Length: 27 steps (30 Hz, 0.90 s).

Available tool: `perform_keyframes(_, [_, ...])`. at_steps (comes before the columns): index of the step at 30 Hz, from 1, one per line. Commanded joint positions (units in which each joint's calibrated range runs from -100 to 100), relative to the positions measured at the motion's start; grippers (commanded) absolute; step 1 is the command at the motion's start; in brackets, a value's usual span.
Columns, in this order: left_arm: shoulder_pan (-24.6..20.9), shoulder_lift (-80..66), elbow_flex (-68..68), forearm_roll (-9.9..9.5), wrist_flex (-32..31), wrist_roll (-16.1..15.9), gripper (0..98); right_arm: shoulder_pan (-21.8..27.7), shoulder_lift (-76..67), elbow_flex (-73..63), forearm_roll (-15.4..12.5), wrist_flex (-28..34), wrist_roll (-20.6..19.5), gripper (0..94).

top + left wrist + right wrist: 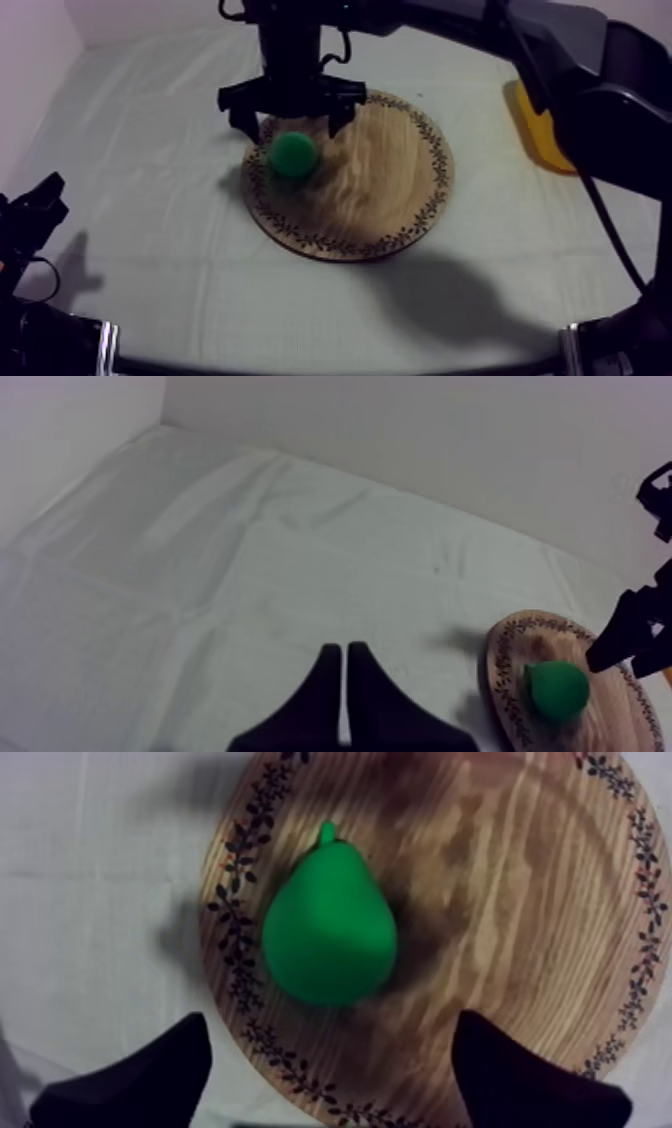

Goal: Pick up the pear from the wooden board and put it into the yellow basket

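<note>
A green pear (294, 155) lies on the left part of the round wooden board (390, 190). My right gripper (291, 118) hangs open just above and behind the pear, fingers spread wide to either side. From the right wrist view the pear (329, 926) lies on the board (520, 912) with nothing between my fingers (150, 1072). The yellow basket (540, 128) stands at the table's right, partly hidden by my right arm. My left gripper (40, 205) rests low at the left; its fingers (322, 701) lie together as a narrow wedge. Beyond them the pear (557, 689) sits on the board (510, 666).
The grey-white cloth (150, 150) covers the table, with open room left of the board and along the front. A pale wall (450, 436) rises behind the table.
</note>
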Motion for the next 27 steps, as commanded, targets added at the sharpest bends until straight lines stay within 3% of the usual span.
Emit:
perform_keyframes(1, [0.0, 0.0, 0.0, -0.02, -0.01, 0.01, 0.1, 0.18, 0.74, -0.7, -0.2, 0.05, 0.11, 77.1])
perform_keyframes(18, [0.0, 0.0, 0.0, -0.02, -0.01, 0.01, 0.1, 1.27, 9.2, -4.5, -1.86, -3.43, 2.07, 76.9])
perform_keyframes(27, [0.0, 0.0, 0.0, -0.02, -0.01, 0.01, 0.1, 1.68, 12.21, -5.94, -2.48, -5.72, 2.92, 70.0])
